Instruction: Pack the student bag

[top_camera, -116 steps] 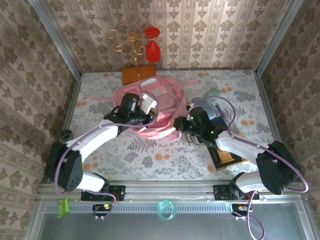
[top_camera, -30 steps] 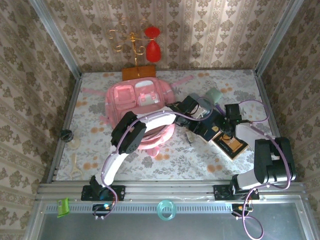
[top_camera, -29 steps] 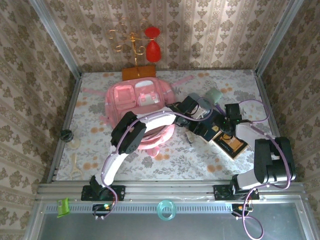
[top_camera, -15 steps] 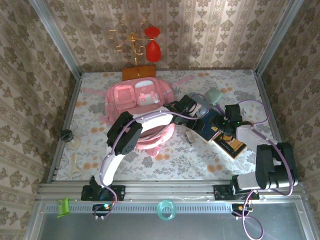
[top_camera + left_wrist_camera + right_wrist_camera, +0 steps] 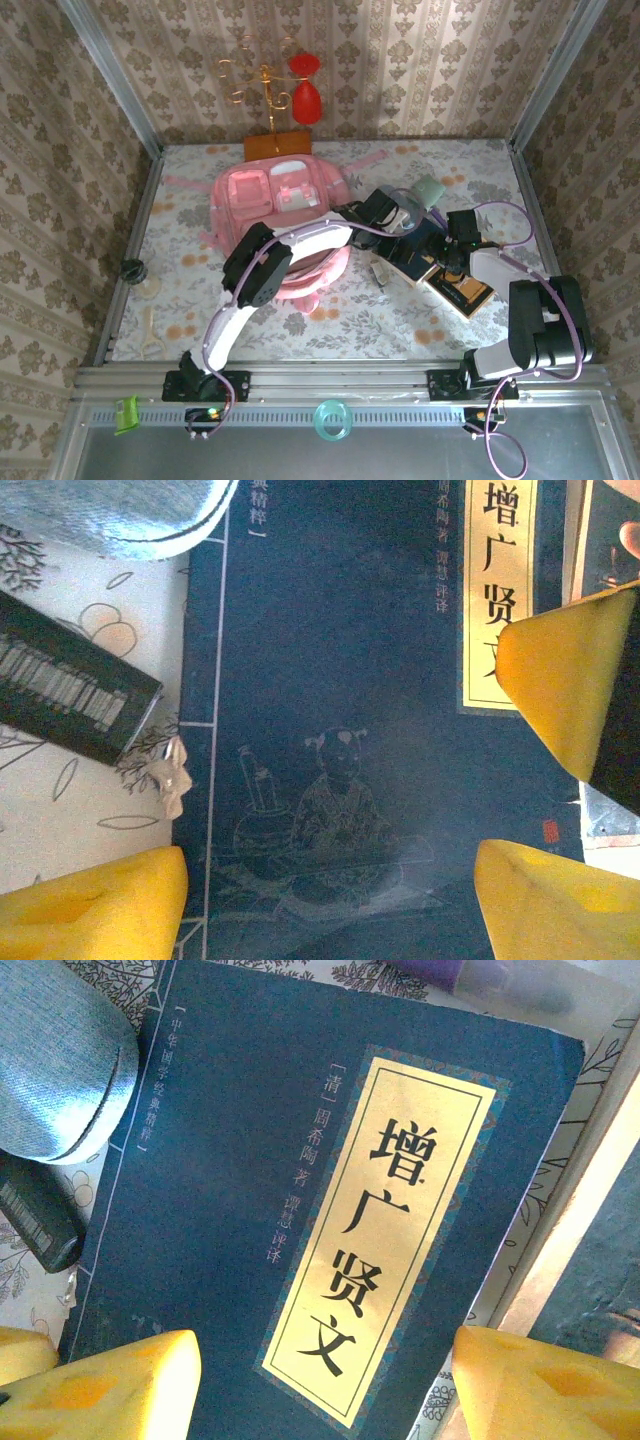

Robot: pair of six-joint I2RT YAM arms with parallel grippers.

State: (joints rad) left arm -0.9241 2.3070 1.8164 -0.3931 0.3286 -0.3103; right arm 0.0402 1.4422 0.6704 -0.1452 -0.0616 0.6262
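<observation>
The student bag (image 5: 280, 195) lies flat at the back left of the table, its pink front pockets facing up. To its right lies a dark blue book (image 5: 412, 258) with a gold title label (image 5: 375, 1240). My left gripper (image 5: 403, 228) hangs open over the book's lower cover (image 5: 330, 900), its yellow fingers (image 5: 90, 905) apart and holding nothing. My right gripper (image 5: 441, 252) is open over the label end (image 5: 325, 1390). One of its fingers (image 5: 570, 680) shows in the left wrist view. Neither gripper touches the bag.
A grey-blue pouch (image 5: 430, 190) rests at the book's far corner (image 5: 60, 1060). A black bar-shaped device (image 5: 70, 695) lies beside the book, and a black and orange book (image 5: 462, 292) lies beside its near right edge. A purple pen (image 5: 490, 980) is nearby. A candle stand on a wooden base (image 5: 278, 147) stands behind the bag.
Since the earliest frame both grippers have left the bag and come over the blue book; the bag now lies flat. Over the last second the arms shifted only slightly.
</observation>
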